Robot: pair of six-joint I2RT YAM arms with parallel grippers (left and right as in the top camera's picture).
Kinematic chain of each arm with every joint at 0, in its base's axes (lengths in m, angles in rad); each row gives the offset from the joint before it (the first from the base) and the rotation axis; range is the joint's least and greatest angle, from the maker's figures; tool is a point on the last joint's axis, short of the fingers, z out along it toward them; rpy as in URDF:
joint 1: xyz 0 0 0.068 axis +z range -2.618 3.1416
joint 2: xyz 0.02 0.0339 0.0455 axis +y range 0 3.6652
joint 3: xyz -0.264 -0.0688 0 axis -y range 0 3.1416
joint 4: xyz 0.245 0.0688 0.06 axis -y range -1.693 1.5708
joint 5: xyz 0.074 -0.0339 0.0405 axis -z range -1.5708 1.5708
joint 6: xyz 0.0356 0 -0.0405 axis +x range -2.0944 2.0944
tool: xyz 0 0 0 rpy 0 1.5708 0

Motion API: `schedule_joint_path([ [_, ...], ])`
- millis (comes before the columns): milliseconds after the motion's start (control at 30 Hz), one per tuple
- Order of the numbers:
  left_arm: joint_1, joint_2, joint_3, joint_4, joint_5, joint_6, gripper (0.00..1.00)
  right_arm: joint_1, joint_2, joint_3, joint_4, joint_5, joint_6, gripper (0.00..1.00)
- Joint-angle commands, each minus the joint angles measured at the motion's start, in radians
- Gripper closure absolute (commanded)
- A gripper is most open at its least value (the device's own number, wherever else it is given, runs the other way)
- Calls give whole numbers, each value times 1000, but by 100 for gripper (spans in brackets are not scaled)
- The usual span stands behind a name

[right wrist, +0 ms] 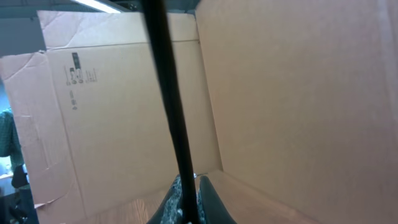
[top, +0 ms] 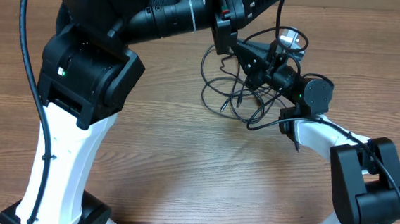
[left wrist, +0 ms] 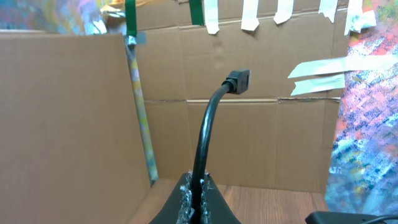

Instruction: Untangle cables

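The left end effector [left wrist: 198,190] is clamped shut on 1 black cable [left wrist: 208,127]. The cable rises from between its fingertips and bends over to a small plug connector [left wrist: 239,81]. The right end effector [right wrist: 186,190] is closed tight on a black cord [right wrist: 169,93] that runs straight up out of view. The tangle of cables [top: 238,86] lies in loose loops on the wooden surface [top: 182,160], toward its far right side. Cardboard walls [left wrist: 74,112] stand behind.

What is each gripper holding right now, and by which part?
Left gripper: black cable, pinched below its plug. Right gripper: black cord, pinched mid-run, ends out of view. Same cable or not: cannot tell.
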Motion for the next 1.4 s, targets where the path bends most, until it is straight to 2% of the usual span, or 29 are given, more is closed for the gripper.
schedule_joint_path([
  [0,-1,-9,19,-23,-25,-16,96,-16,3,19,-10,13,13,96],
  [133,6,-7,19,-39,-26,-8,96,-40,3,19,-9,13,30,96],
  [300,90,-8,19,-89,-116,-5,96,-157,3,19,4,-5,188,96],
  [467,152,-3,18,-267,-277,24,96,-291,3,19,161,-80,398,96],
  [533,159,3,16,-376,-362,65,96,-338,-6,24,174,-94,475,96],
  [667,159,28,13,-531,-481,88,96,-385,-37,34,174,-103,481,97],
  [833,159,90,13,-630,-497,100,92,-390,-85,69,171,-99,489,96],
  [967,159,148,13,-716,-522,126,96,-392,-105,120,142,-97,531,96],
  [1367,158,323,13,-877,-644,121,96,-410,-108,459,-187,-161,646,96],
])
